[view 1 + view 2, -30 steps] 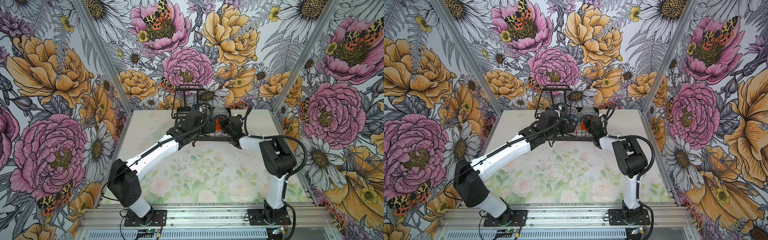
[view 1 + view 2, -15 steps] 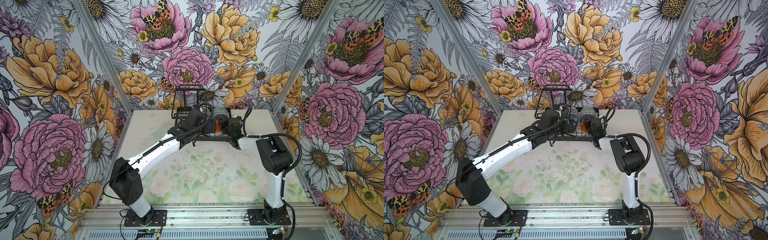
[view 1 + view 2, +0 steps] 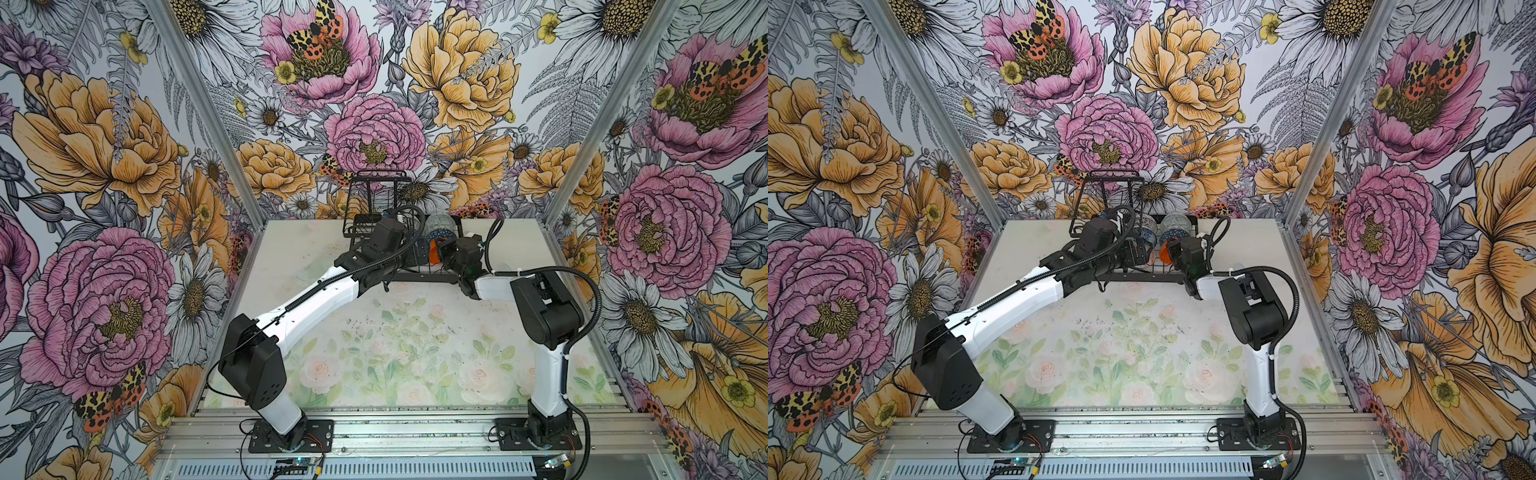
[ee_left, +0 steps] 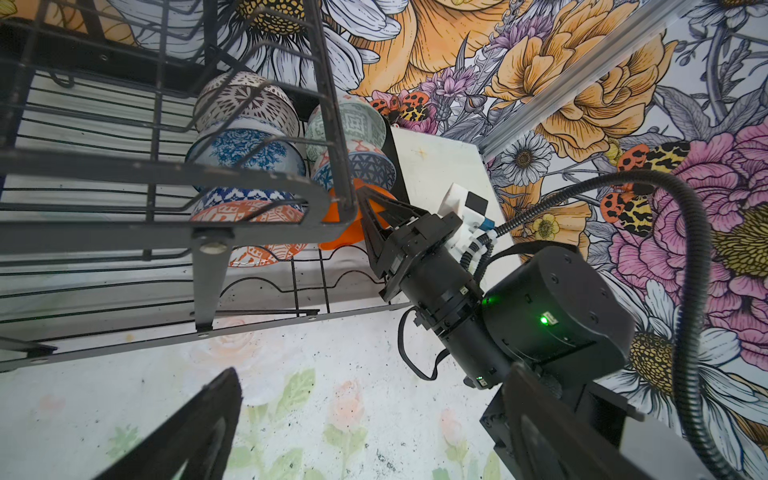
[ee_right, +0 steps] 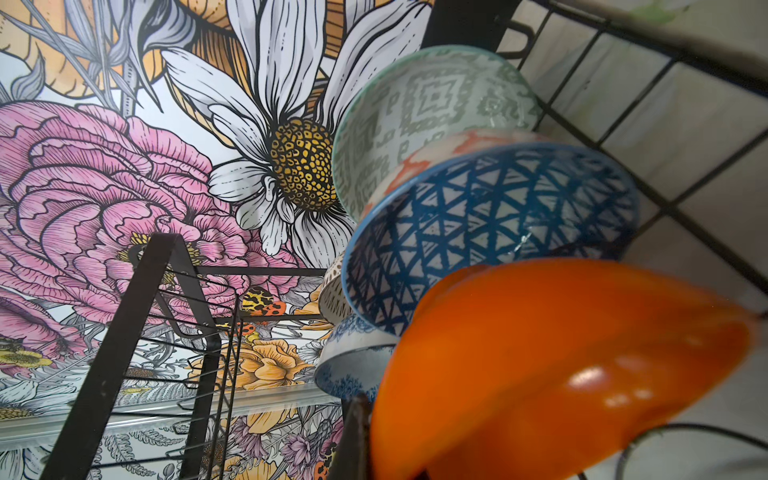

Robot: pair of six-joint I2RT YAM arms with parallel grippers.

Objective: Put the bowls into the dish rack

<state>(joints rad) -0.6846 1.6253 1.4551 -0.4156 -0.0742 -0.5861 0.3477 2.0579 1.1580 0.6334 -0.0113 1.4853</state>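
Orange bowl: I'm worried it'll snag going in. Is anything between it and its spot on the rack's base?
Nothing visible does. The right tool holds the orange bowl at the rack's wavy base wires, close beside the blue-triangle bowl.

In the right wrist view, the orange bowl (image 5: 561, 374) directly ahead of the right gripper (image 4: 365, 203) is blurred and cut off by the picture's edge. The left gripper (image 4: 372, 374) shows only partial fingers, truncated at the edge. In both top views, the bowls (image 3: 1173, 224) beyond both grippers are largely hidden by the wrists; their count cannot be determined.
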